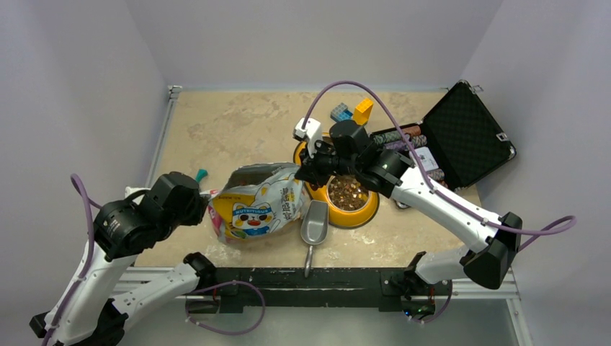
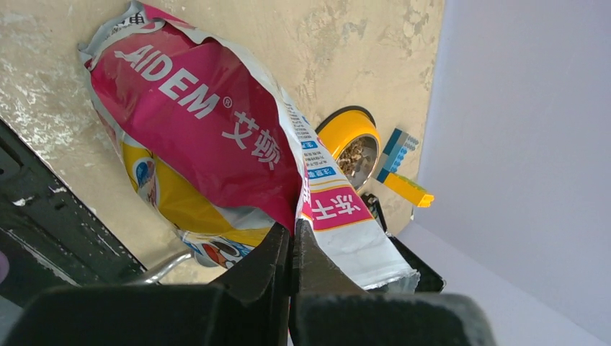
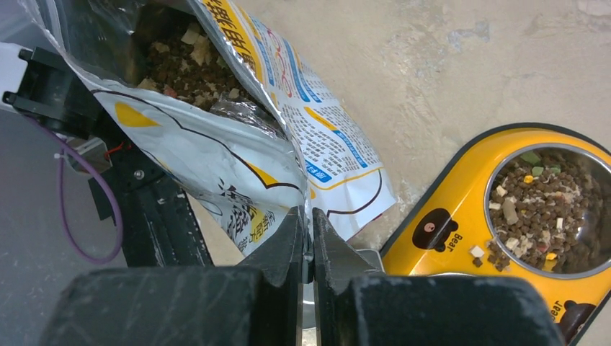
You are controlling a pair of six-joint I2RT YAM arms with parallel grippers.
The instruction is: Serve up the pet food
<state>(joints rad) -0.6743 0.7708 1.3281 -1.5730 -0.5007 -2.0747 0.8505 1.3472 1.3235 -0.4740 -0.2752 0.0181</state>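
Kibble, the pet food (image 3: 547,209), sits in the shiny middle of a yellow bowl (image 1: 358,215) on the tabletop (image 1: 230,130). More of it is inside the bag (image 1: 256,205); the right wrist view looks in through the bag's open mouth. The bag is upright just left of the bowl, with the cat picture facing the near edge. The left jaws are squeezed tight on the bag's left end. The right jaws are squeezed tight on the bag's edge by its open mouth, close to the bowl. A metal scoop (image 1: 314,223) lies beside the bag and in front of the bowl, its handle pointing to the near edge. Toy blocks (image 1: 353,112) stand behind the bowl. An open black case (image 1: 468,133) sits at the far right.
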